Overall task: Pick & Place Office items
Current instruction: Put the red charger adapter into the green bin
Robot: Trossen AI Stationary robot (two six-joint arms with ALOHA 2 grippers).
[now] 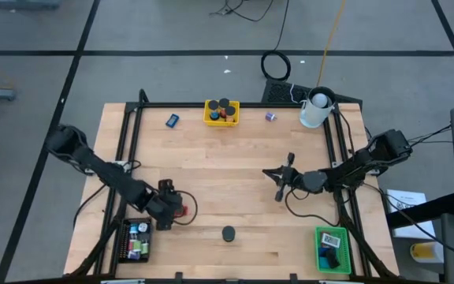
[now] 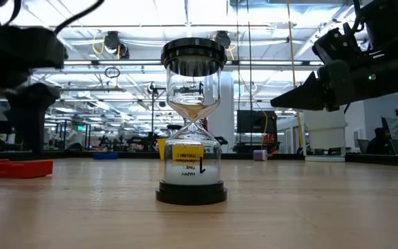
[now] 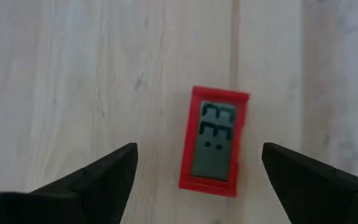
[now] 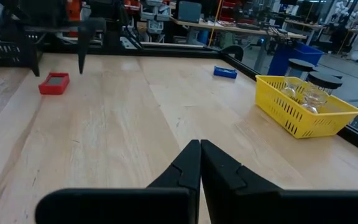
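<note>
From above, the left end effector (image 1: 166,207) is seen open over a red timer (image 1: 181,211) lying flat on the wooden table (image 1: 227,166), with a black tray (image 1: 136,241) just beside it and an hourglass (image 1: 228,233) farther off; the right end effector (image 1: 280,175) is shut, holding nothing. At table height, the hourglass (image 2: 193,124) stands upright before a lit workshop. In the left wrist view, the timer (image 3: 214,141) lies between the spread fingers (image 3: 114,171), untouched, its long axis running along them.
</note>
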